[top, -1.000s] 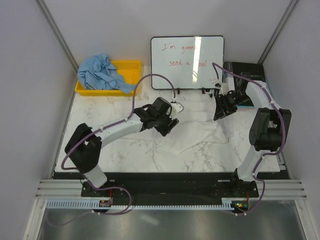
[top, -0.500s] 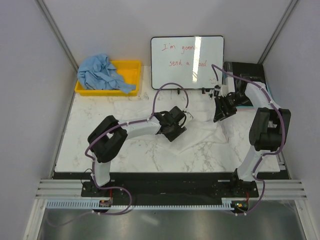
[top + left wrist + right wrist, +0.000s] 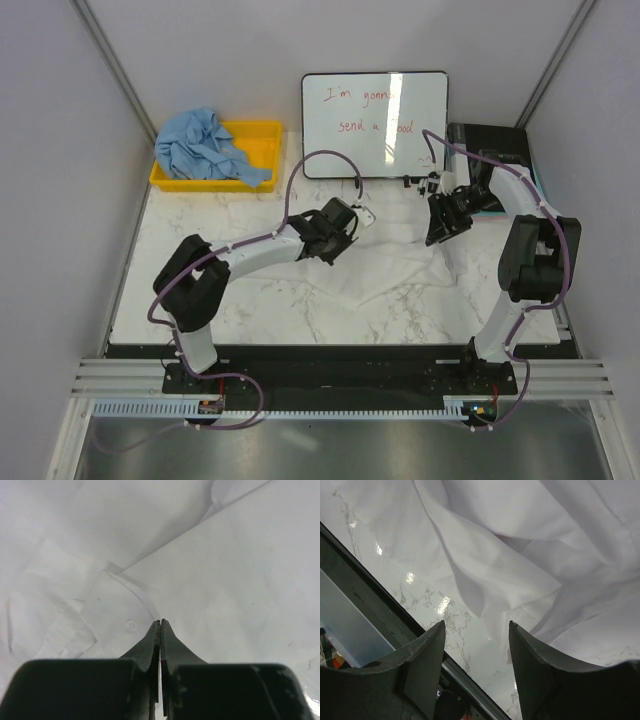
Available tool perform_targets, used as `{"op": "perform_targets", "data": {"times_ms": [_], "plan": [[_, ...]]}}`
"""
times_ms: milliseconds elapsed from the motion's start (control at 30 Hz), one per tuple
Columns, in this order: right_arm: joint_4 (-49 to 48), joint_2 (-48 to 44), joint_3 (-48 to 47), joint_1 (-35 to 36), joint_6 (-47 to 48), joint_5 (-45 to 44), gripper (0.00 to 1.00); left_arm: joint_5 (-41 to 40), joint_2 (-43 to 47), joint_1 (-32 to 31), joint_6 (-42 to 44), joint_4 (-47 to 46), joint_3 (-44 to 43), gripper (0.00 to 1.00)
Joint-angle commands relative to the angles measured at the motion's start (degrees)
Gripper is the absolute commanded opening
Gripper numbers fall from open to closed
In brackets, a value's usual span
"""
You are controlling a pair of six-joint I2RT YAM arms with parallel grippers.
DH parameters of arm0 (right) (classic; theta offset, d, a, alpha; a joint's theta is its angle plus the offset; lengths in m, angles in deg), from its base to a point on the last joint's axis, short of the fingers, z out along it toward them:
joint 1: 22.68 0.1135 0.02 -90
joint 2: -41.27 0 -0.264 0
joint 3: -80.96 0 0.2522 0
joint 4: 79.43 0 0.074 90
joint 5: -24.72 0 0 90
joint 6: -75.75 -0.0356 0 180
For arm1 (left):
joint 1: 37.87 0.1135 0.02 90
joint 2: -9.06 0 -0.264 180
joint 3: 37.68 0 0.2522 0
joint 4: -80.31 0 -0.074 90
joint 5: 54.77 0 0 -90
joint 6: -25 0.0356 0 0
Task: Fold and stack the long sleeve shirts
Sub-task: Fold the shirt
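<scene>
1. The left gripper [image 3: 160, 625] is clenched. Its two fingers [image 3: 149, 647] are pressed flat together with only a hairline seam between them, tips down against the white shirt [image 3: 215, 580]. Whether a thin layer of cloth is nipped in that seam I cannot tell, as the wrist view shows white fabric right at the tips but no fold rising between them.
2. Just to the left of those tips sits a small button [image 3: 131, 625] on a creased band of cloth. This suggests the tips have come down at the shirt's front edge, a sensible place to take hold for a fold.
3. Around the left tips the white cloth spreads wrinkled on every side, with a long crease running up and away to the right.
4. The right gripper [image 3: 476, 640] is released. Its fingers [image 3: 427, 652] stand wide apart with nothing between them, above the rumpled edge of the same shirt.
5. Directly under the right fingers the cloth ends and the bare marble table [image 3: 452, 612] shows, so they seem poised over a free hem and ready to drop onto it.
6. The shirt lies between the two grippers. One is at each side, probably so the garment can be spread or folded across its width.
7. Well away from both pairs of fingers, beyond the left gripper and off to its left, the blue shirt [image 3: 200, 145] is heaped over the yellow bin [image 3: 262, 128], waiting its turn.
8. Beyond and between the grippers stands a whiteboard [image 3: 375, 125].
</scene>
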Motion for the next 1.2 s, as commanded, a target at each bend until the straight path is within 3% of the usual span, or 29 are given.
{"op": "perform_targets", "data": {"times_ms": [0,100,167,300,467,600,700,933,1167], "plan": [[-0.6,-1.4,-2.8,0.5,1.1,5.1,0.65,6.2,9.3,3.5,4.0,-0.3,1.7,0.02],[-2.3,-3.0,-3.6,1.6,2.3,9.7,0.74,15.8,16.6,4.9,6.2,1.0,3.1,0.02],[-4.8,-6.0,-3.1,2.3,3.1,12.8,0.8,17.9,19.8,5.6,7.8,1.5,4.0,0.02],[-22.1,-14.1,5.6,4.6,2.8,20.4,0.98,27.9,28.2,7.5,10.5,3.8,6.6,0.02],[-43.6,-22.9,14.2,14.0,-2.0,21.6,0.98,34.0,33.9,9.0,11.5,5.4,8.6,0.02],[-44.4,-27.9,19.9,21.1,8.5,20.0,0.98,36.0,36.6,9.3,10.9,6.5,8.8,0.02],[-52.4,-32.4,27.8,25.0,6.9,17.5,0.98,37.0,38.0,9.3,11.3,7.1,9.0,0.02],[-61.5,-28.5,28.5,30.8,3.0,15.9,0.98,39.0,39.1,9.3,11.7,7.8,9.0,0.02],[-66.1,-26.4,27.1,36.1,0.3,12.5,0.82,40.4,39.6,9.3,10.4,8.0,8.2,0.02]]}}
